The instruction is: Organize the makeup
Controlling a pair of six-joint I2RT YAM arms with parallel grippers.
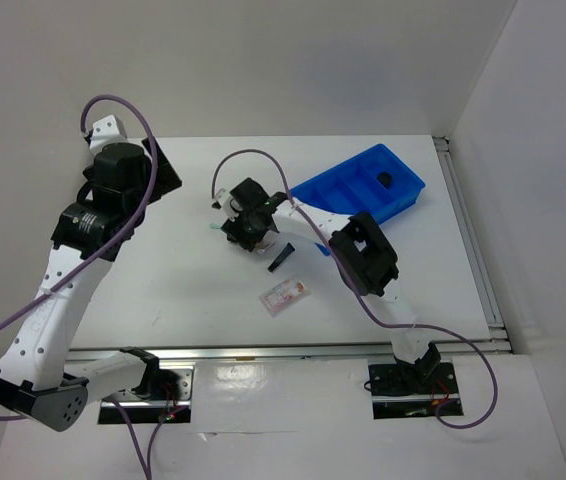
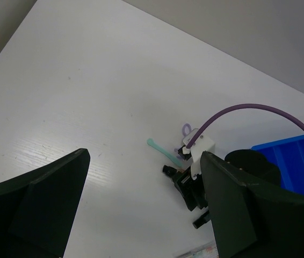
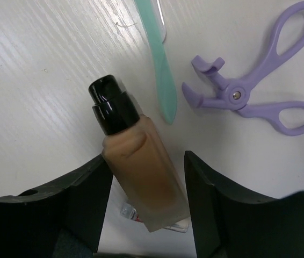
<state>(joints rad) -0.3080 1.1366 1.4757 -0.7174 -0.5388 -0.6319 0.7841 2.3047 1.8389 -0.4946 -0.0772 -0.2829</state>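
Your right gripper (image 3: 147, 177) straddles the tan bottle (image 3: 136, 150) to lift it, clamped or not unclear; your left gripper (image 2: 144, 156) hangs open.

The table (image 3: 44, 64) is white, matt, finely streaked. The tan bottle (image 3: 144, 172) looks frosted and translucent, its black cap (image 3: 111, 105) glossy plastic. The mint-green stick (image 3: 163, 70) and purple looped piece (image 3: 259, 91) are smooth plastic, the latter with a metal rivet (image 3: 237, 94). The blue bin (image 1: 333, 185) is shiny plastic.

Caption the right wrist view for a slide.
The right gripper straddles a tan foundation bottle on the white table, beside a mint-green stick and a purple eyelash curler.
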